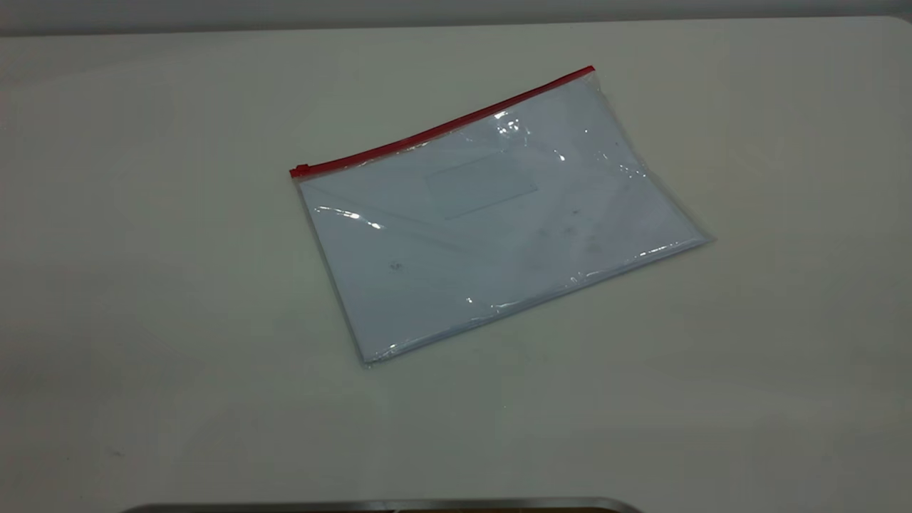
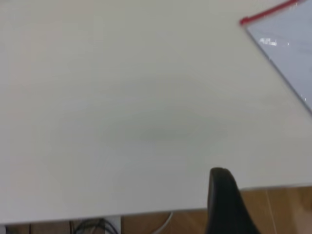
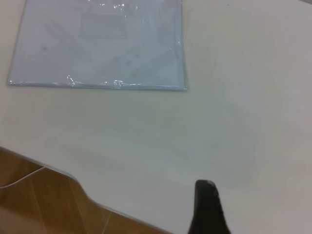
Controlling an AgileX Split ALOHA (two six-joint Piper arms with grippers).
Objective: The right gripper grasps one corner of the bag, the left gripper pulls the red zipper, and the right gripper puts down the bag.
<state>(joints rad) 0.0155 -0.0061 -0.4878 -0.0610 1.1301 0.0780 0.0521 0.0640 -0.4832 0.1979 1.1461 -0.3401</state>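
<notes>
Bench (image 1: 142, 320): pale, bare around the one bag
Bag (image 1: 491, 221): one clear pouch lying flat mid-bench, white sheets inside
Red zipper (image 1: 442, 128): one strip on far edge, slider at left end
Left claw (image 2: 224, 204): well apart from bag; grip state unclear
Right claw (image 3: 207, 209): well apart from bag; grip state unclear

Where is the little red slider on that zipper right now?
In the exterior view, the slider tab sits at the left end of the red zipper, at the far left corner of the bag, which lies flat on the table.
</notes>
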